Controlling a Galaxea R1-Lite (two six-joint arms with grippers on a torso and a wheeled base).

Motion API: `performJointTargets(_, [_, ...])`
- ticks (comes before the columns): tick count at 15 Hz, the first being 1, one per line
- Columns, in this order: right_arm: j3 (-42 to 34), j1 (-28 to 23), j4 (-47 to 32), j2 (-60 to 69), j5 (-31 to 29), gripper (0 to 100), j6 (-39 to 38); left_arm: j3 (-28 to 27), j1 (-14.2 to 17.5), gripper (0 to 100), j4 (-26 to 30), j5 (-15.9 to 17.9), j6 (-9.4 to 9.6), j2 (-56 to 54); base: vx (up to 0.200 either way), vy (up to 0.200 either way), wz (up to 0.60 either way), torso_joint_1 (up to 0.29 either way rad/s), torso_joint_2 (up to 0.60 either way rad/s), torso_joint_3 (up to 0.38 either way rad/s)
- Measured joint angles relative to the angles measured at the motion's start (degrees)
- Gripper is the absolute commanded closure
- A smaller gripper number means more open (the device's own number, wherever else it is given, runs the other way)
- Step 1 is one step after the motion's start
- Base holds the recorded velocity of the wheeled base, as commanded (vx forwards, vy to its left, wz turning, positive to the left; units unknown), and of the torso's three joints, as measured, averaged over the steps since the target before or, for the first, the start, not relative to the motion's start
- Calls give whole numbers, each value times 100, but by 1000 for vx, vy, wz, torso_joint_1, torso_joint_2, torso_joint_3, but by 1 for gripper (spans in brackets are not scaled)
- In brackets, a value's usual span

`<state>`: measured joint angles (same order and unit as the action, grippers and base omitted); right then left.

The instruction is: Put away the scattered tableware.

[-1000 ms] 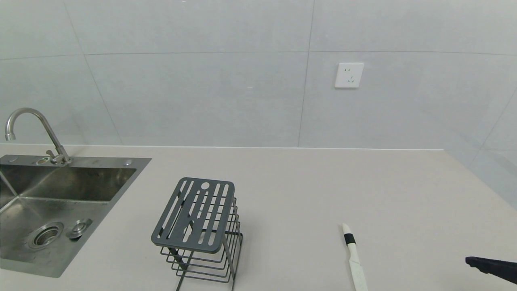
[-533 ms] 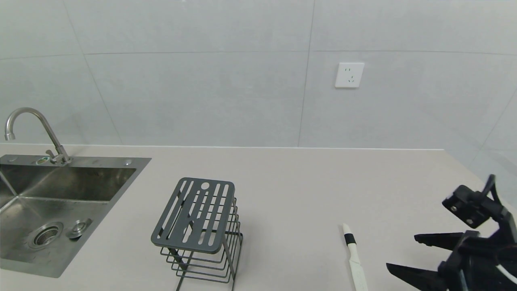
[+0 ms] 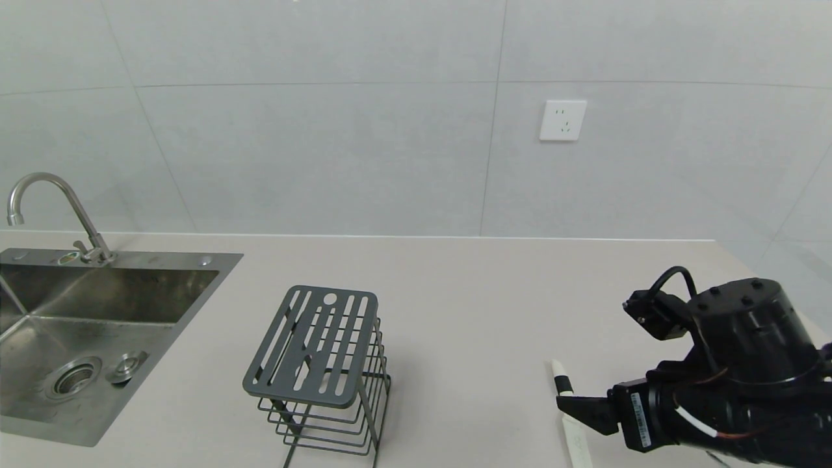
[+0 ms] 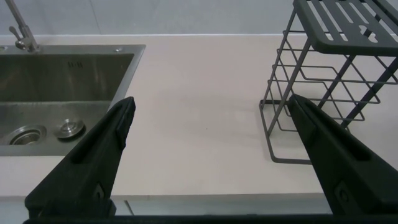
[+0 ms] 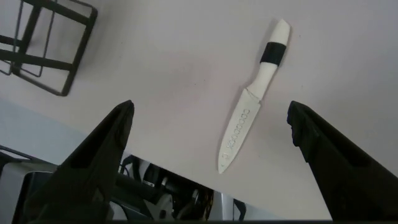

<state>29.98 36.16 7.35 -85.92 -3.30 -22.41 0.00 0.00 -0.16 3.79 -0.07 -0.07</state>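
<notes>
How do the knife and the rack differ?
The knife is white with a black band; the rack is dark grey. The knife lies flat; the rack stands upright. The knife sits under the open right gripper; the rack stands apart, nearer the sink. Both rest on the counter.

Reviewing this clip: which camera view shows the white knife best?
The right wrist view: the whole knife lies on the counter, tip to handle end, unobstructed. In the head view the right end effector covers its middle and the frame edge cuts the blade. The left wrist view faces the rack and sink.
</notes>
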Motion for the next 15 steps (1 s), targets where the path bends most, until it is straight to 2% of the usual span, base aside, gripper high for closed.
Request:
performJointTargets(2, [-38, 13, 6, -167, -137, 0, 55, 0, 0, 0, 0, 0, 0, 0, 0, 0, 0, 0, 0, 0])
performJointTargets(6, [-180, -157, 55, -510, -277, 0, 708, 0, 0, 0, 0, 0, 0, 0, 0, 0, 0, 0, 0, 0])
performJointTargets(10, [-247, -251, 742, -1111, -274, 0, 772, 0, 0, 0, 0, 0, 0, 0, 0, 0, 0, 0, 0, 0])
performJointTargets(15, [-302, -312, 934, -1915, -274, 0, 790, 0, 0, 0, 0, 0, -6, 0, 0, 0, 0, 0, 0, 0])
